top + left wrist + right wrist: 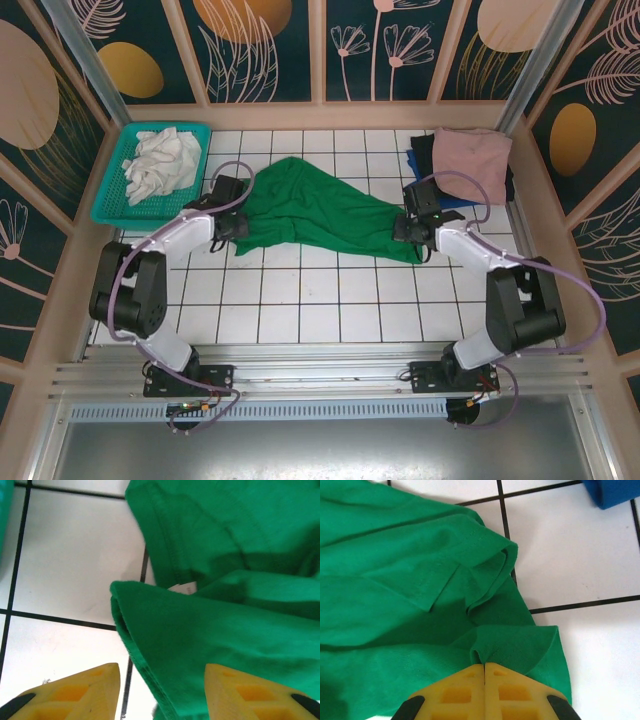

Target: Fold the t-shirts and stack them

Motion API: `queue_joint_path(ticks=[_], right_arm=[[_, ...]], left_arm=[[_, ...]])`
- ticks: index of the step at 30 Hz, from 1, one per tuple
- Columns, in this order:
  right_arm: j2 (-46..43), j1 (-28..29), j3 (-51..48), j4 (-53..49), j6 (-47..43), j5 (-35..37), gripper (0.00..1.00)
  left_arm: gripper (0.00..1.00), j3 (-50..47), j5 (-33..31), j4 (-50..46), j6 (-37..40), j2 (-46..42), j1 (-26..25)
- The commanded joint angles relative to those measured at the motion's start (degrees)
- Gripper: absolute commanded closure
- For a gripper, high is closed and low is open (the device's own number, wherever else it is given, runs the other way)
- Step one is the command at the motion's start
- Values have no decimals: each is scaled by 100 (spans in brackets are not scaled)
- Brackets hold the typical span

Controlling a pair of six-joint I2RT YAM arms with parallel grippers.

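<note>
A bright green t-shirt [318,212] lies crumpled and stretched across the middle of the tiled table. My left gripper [229,224] is at its left edge. In the left wrist view its yellow fingers [85,690] stand apart, and a folded green hem [165,645] runs between them without being pinched. My right gripper [413,229] is at the shirt's right end, with its jaws pressed together on a small pinch of green cloth [515,645]. A stack of folded t-shirts sits at the back right: dusty pink [472,158] on top of black [424,152] and blue [612,492].
A teal mesh basket [108,196] holding white crumpled cloth [160,165] stands at the back left. Wooden-framed walls enclose the table on three sides. White tiles [320,305] lie bare in front of the green shirt, between the two arm bases.
</note>
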Motion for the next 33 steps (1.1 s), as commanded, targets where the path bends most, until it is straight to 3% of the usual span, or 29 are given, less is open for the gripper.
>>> queue_joint_path(ticks=[1,4,6,8,10,13,15,18,20,23,33], right_arm=[[105,-34,282,319,-135,15,100],[199,-80,324,369,-135,-15,100],[255,-109,377,367,-141,-55,100],[258,-116,385,359,-144,-65,100],[224,-116,352,368,-143,-98,100],[178,-138,257,398,-137,-125,100],[153,-163,173,436,-122,-121,100],[103,-191,71,487,-100,-172,100],[52,-216,-3,516,-100,-194,100],[8,-266,-67,549,-108,-234,100],[38,-335,-157,659,-91,-327,100]], left_arm=[[52,-247,172,200,-243,-810,-306],[51,-545,376,472,-284,-981,-805],[52,-680,557,613,-295,-739,-935],[53,-711,354,605,-314,-391,-937],[60,-654,83,556,-381,-133,-938],[78,-568,7,709,-516,139,-915],[79,-416,64,749,-525,385,-903],[76,-164,-61,699,-554,798,-849],[61,-153,-96,686,-580,880,-746],[53,-318,-84,795,-612,787,-514],[52,-446,-218,817,-555,596,-232]])
